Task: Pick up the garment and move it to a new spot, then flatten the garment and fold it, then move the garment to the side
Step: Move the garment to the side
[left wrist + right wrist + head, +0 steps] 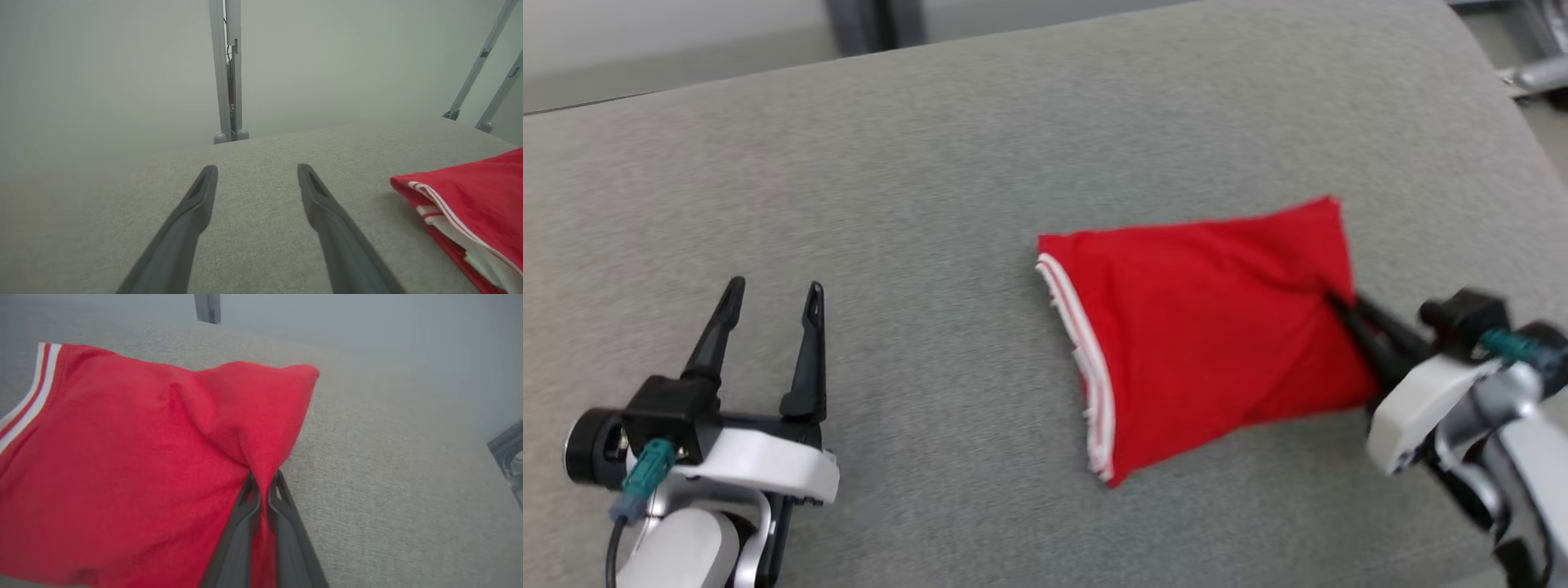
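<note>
A folded red garment (1209, 335) with white stripes along its left hem lies on the grey fabric surface (931, 204), right of centre. My right gripper (1339, 306) is shut on the garment's right edge, and in the right wrist view the red cloth (163, 465) is pinched between the fingers (241, 514) and pulled up into a ridge. Over bare fabric at the lower left my left gripper (772, 294) stands open, well clear of the cloth. The left wrist view has that gripper (257, 171) with nothing between its fingers, and the garment's striped hem (461, 212) at the right.
The grey cushion-like surface ends at a rounded far edge (1013, 41). Beyond it stand a grey metal post (226, 73) and slanted frame legs (482, 61). At the far right the surface curves down near more metal parts (1535, 73).
</note>
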### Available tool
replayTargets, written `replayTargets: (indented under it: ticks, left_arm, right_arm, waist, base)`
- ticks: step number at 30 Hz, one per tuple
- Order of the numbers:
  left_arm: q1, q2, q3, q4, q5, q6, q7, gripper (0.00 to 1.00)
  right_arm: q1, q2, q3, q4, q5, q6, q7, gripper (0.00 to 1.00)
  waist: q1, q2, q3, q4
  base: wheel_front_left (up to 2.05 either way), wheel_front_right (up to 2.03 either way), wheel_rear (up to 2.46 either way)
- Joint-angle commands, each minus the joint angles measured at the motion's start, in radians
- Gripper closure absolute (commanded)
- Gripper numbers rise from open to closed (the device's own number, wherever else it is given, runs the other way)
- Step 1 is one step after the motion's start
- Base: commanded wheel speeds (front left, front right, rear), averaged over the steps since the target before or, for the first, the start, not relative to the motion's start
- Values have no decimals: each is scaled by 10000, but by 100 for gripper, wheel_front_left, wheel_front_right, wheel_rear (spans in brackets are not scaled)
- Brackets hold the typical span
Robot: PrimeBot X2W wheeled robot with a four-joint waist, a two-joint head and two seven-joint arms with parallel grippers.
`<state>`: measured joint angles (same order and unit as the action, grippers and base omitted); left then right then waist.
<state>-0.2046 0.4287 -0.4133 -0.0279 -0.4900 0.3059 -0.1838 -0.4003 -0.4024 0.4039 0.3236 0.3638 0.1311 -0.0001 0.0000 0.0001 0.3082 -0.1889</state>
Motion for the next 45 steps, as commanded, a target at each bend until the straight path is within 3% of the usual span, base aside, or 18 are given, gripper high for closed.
replayTargets:
  ticks: [1, 7, 18, 22, 23, 24, 25, 31, 37, 40, 45]
  left_arm:
    - [-285, 65, -11, -107, 94, -54, 35, 0]
    - [-743, 256, -289, -430, 363, -179, 420, 0]
    - [-1436, 341, -730, -1072, 784, -338, 814, 0]
    - [-1620, 426, -780, -1340, 882, -310, 956, 0]
    - [-1643, 417, -809, -1415, 902, -305, 994, 0]
    - [-1642, 415, -840, -1468, 939, -298, 1008, 0]
    - [-1666, 409, -869, -1495, 950, -301, 1043, 0]
    - [-1758, 388, -885, -1505, 869, -285, 1029, 0]
    - [-1463, 232, -805, -1273, 685, -191, 859, 0]
    - [-1250, 156, -684, -1092, 559, -50, 713, 0]
    - [-998, 134, -325, -855, 300, 165, 372, 0]
  right_arm:
    - [-266, -90, -72, 64, 60, -6, -117, 100]
    - [-1957, -491, -319, 1156, 412, -6, -693, 100]
    - [-4018, -1628, -517, 4166, 1044, -6, -1827, 100]
    - [-4511, -1649, -333, 4920, 1411, -6, -2025, 100]
    - [-4610, -1665, -401, 5189, 1567, -6, -2023, 95]
    - [-4695, -1682, -406, 5457, 1587, -6, -2017, 55]
    - [-4798, -1656, -435, 5615, 1675, -6, -2114, 0]
    - [-5080, -1572, -361, 6256, 1930, -5, -2442, 0]
    - [-4895, -1390, -301, 5721, 1957, -5, -2671, 0]
    - [-4687, -1262, -871, 4642, 1753, -5, -2676, 0]
    - [-3431, -500, -2070, 2510, 1029, -5, -2658, 0]
  waist:
    - [0, -1, 205, -445]
    - [0, -1, 567, -812]
    - [0, -1, 1421, -445]
    - [0, -1, 1599, -370]
    - [0, -1, 1631, -348]
    - [0, -1, 1660, -332]
    - [0, -1, 1678, -321]
    - [0, -1, 1584, -313]
    - [0, -1, 1222, -340]
    - [0, -1, 939, -320]
    - [0, -1, 371, -50]
  base:
    - [0, 0, 0]
    - [0, 0, 0]
    - [0, 0, 0]
    - [0, 0, 0]
    - [0, 0, 0]
    - [0, 0, 0]
    - [0, 0, 0]
    - [0, 0, 0]
    - [0, 0, 0]
    - [0, 0, 0]
    - [0, 0, 0]
